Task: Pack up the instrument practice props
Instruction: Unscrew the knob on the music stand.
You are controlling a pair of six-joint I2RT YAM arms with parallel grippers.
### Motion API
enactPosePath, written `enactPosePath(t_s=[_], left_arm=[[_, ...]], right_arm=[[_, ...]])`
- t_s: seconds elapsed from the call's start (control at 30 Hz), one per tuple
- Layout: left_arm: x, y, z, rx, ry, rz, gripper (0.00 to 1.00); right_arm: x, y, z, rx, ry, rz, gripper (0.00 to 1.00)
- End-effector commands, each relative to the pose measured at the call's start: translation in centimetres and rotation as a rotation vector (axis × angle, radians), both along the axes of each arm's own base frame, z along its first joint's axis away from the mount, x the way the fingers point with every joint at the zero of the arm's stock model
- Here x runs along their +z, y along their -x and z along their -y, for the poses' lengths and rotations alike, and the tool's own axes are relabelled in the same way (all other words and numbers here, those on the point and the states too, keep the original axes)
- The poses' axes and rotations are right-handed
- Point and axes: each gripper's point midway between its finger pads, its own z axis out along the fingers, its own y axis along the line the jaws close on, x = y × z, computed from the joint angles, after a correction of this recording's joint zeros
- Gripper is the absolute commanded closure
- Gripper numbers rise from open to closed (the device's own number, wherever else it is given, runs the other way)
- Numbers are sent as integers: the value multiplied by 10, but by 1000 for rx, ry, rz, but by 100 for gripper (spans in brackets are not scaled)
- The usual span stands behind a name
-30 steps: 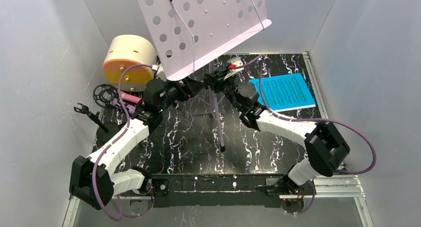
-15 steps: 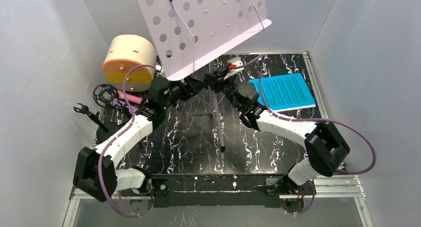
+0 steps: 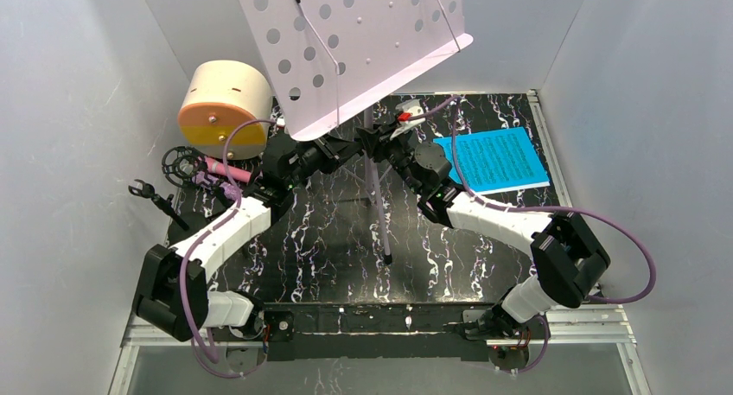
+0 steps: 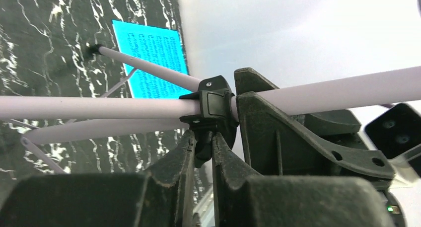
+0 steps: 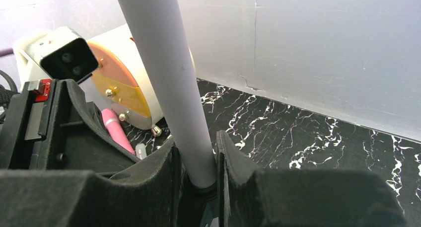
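The lilac perforated music stand [image 3: 354, 41] stands at the back, its pole [image 3: 373, 183] running down to spread legs. My right gripper [image 5: 198, 162] is shut on the pole [image 5: 169, 73] just above a black collar. My left gripper [image 4: 203, 142] is shut on the black clamp lever [image 4: 209, 102] on the pole [image 4: 99, 108], right beside the right gripper's finger [image 4: 278, 132]. The blue sheet music [image 3: 494, 159] lies flat at the right. The pink microphone [image 3: 226, 168] lies at the left by the black ring mount [image 3: 179, 163] and tripod [image 3: 156, 198].
A cream and orange drum-shaped container [image 3: 223, 105] lies on its side at the back left. One stand leg [image 3: 385, 239] reaches toward the middle of the black marbled table [image 3: 328, 248]. Grey walls close in on both sides.
My left gripper has closed on the clamp lever, and the left arm has shifted slightly right toward the pole. The right arm and the stand have not moved.
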Motion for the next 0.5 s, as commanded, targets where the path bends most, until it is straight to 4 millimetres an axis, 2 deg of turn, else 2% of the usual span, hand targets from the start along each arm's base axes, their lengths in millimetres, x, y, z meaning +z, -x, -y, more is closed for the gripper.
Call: enactPosePath(t_s=[0.0, 0.2, 0.33, 0.4, 0.47], left_arm=[[-18, -1, -3, 68, 169, -196, 97], [-14, 3, -2, 87, 490, -399, 100], [-6, 3, -5, 102, 594, -448, 99], [2, 4, -6, 103, 604, -424, 92], [12, 5, -9, 102, 580, -369, 78]], right_arm=[[-67, 29, -15, 97, 35, -258, 99], [-64, 30, -15, 98, 19, -264, 99], [-61, 30, -15, 98, 7, -268, 99], [-61, 29, -16, 95, 8, -269, 99], [-62, 29, -16, 92, 10, -271, 99]])
